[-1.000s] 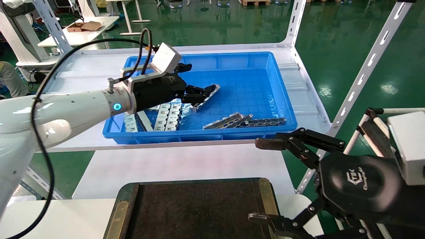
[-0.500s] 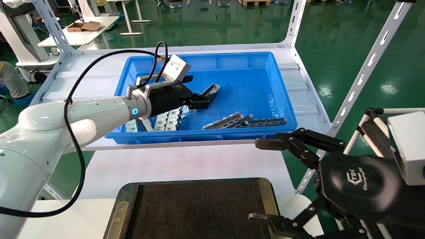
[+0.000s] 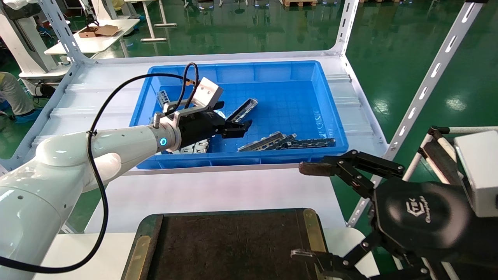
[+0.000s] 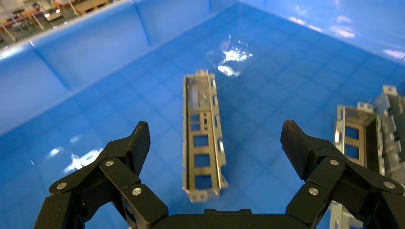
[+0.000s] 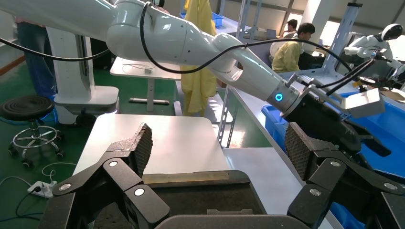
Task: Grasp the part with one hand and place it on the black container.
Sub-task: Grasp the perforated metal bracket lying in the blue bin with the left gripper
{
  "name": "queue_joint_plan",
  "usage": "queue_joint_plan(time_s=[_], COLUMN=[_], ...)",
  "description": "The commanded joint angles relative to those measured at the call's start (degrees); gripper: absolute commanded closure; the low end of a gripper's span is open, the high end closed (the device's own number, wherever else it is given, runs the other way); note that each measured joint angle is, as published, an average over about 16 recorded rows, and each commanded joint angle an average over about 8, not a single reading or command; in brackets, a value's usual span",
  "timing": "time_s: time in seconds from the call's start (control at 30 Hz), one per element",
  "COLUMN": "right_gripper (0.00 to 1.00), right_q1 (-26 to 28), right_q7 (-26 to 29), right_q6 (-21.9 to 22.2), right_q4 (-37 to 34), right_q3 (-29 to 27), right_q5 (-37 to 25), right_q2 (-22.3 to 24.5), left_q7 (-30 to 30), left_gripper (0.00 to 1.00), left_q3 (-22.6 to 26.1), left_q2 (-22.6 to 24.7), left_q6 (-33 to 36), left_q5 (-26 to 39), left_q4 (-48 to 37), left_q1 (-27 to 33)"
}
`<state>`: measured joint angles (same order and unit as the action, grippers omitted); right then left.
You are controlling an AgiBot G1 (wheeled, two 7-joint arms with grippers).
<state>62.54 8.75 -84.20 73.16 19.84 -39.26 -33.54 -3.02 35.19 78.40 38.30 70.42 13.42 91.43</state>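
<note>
The left gripper (image 3: 240,128) sits a little left of the head view's centre, reaching into the blue bin (image 3: 334,128) from the lower left on its glossy white arm (image 3: 97,149). Its fingers (image 4: 133,145) are spread wide and hold nothing. In the left wrist view the part (image 4: 203,136) lies flat on the bin floor, open side up, between the two spread fingertips and touching neither. In the head view that same part (image 3: 242,109) appears as a slanted silver strip just above the left gripper, running toward the upper right.

Lower in the bin, toward the right of the head view, a cluster of other channel strips (image 3: 268,140) lies beside a darker slotted strip (image 3: 311,143), near the bin's front wall. Pale slotted plates (image 3: 196,147) show just below the gripper body, partly hidden by it.

The black container (image 3: 229,245) fills the bottom centre of the head view, resting on the white bench (image 3: 202,190), with brass-coloured strips (image 3: 310,229) along its sides. Nothing lies on its visible surface.

The right gripper (image 3: 307,212) hangs at the lower right of the head view, by the container's right edge, its fingers (image 5: 138,143) spread apart and empty. In the right wrist view the black container (image 5: 191,191) shows between those fingers.
</note>
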Motion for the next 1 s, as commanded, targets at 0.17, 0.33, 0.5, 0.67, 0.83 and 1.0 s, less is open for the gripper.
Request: queue_joint_plan(time_s=[0.17, 0.33, 0.5, 0.67, 0.83, 1.0], right_gripper=[1.00, 1.00, 1.00, 1.00, 1.00, 1.00], right_q1=[0.0, 0.0, 0.0, 0.0, 0.0, 0.0], right_q7=[0.0, 0.0, 0.0, 0.0, 0.0, 0.0], right_q6=[0.0, 0.0, 0.0, 0.0, 0.0, 0.0], right_q4=[0.0, 0.0, 0.0, 0.0, 0.0, 0.0], right_q3=[0.0, 0.0, 0.0, 0.0, 0.0, 0.0], right_q5=[0.0, 0.0, 0.0, 0.0, 0.0, 0.0], right_q2=[0.0, 0.0, 0.0, 0.0, 0.0, 0.0], left_q7=[2.2, 3.8, 4.8, 5.2, 5.3, 5.3], left_gripper=[1.00, 1.00, 1.00, 1.00, 1.00, 1.00], left_q3=[2.8, 4.9, 6.9, 8.7, 10.4, 11.9], left_q2=[0.0, -0.1, -0.1, -0.2, -0.2, -0.2], left_q6=[-2.0, -3.6, -4.8, -5.6, -6.1, -6.6], left_q5=[-1.6, -3.2, -4.6, -6.1, -7.5, -8.8], left_q4=[0.8, 1.3, 1.7, 2.1, 2.4, 2.6], left_q1=[-0.9, -1.4, -1.7, -1.9, -2.0, -2.0])
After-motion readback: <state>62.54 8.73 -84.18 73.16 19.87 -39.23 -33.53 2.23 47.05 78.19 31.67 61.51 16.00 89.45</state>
